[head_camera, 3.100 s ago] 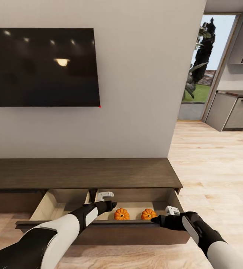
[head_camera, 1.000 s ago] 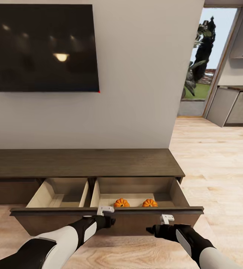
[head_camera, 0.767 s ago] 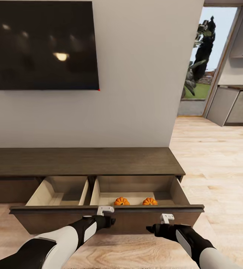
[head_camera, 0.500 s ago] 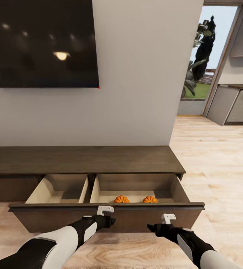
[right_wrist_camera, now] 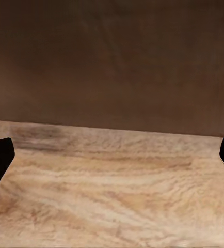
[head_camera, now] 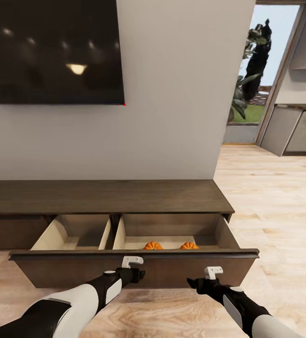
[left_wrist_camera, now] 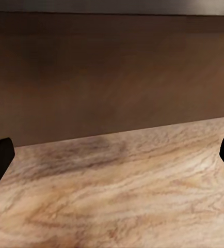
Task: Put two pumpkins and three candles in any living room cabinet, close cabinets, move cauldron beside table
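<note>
Two orange pumpkins (head_camera: 153, 245) (head_camera: 189, 245) lie in the right compartment of the open drawer of the long dark brown cabinet (head_camera: 101, 195). Only their tops show over the drawer front (head_camera: 171, 270). My left gripper (head_camera: 141, 272) hovers just in front of that drawer front, open and holding nothing. My right gripper (head_camera: 191, 282) is lower and a little further from the panel, also open and holding nothing. In the left wrist view the left gripper (left_wrist_camera: 112, 155) faces the brown panel (left_wrist_camera: 112, 72) above the plank floor. The right gripper (right_wrist_camera: 112, 155) in its wrist view faces the same panel (right_wrist_camera: 112, 62). Candles, cauldron and table are out of view.
The drawer's left compartment (head_camera: 73, 232) stands open beside the pumpkins' one. A black TV (head_camera: 49, 51) hangs on the wall above the cabinet. Light wood floor (head_camera: 275, 206) stretches right toward a doorway (head_camera: 251, 94) and grey kitchen units (head_camera: 298, 134).
The view has sunk lower. Both grippers, which reached over the drawer front 3 s ago, are now outside it, in front of the panel. The drawer stays open with both pumpkins inside.
</note>
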Tool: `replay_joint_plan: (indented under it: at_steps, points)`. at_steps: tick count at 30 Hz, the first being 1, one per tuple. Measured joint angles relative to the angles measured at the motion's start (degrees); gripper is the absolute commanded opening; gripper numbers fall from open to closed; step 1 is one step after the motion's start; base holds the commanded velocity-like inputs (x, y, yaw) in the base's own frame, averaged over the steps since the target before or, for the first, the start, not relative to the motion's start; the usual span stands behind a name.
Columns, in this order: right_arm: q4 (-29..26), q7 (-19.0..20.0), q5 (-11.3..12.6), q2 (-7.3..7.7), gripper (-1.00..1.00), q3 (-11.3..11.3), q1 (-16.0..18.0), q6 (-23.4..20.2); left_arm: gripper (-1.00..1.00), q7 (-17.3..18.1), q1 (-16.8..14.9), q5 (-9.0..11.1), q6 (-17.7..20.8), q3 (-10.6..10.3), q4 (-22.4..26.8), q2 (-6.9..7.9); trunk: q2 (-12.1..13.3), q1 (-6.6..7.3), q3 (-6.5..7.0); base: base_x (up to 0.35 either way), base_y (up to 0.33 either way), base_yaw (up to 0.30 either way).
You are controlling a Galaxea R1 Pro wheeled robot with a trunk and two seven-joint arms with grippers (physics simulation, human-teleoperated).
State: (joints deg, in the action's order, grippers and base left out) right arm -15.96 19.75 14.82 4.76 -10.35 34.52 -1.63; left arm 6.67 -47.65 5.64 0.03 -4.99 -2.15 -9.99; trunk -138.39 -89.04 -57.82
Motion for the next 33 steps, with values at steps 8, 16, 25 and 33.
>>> replay_joint_plan:
  at_steps: [8,16,25,33]
  points:
    - [0.4,-8.2,-0.2,-2.84,1.0,-0.2,0.0,7.7,1.0,-2.4,0.1,0.1,-2.0,0.0,0.1,0.0,-3.2,-1.76,-1.44,0.0,0.0,0.0]
    - [2.3,-8.7,-0.2,-3.38,1.0,-0.3,0.0,8.9,1.0,-4.3,0.2,0.2,-3.7,0.2,0.1,0.0,-4.9,-2.75,-3.04,0.0,0.0,0.0]
    - [2.4,-8.7,-0.3,-3.39,1.0,-0.3,0.0,9.0,1.0,-4.3,0.2,0.2,-3.9,0.3,0.1,0.0,-5.0,-2.98,-5.03,0.0,0.0,0.0]
    - [2.4,-8.7,-0.3,-3.4,1.0,-0.3,0.0,9.0,1.0,-4.4,0.4,0.2,-4.0,0.3,0.1,0.0,-5.1,-3.19,-6.81,0.0,0.0,0.0]
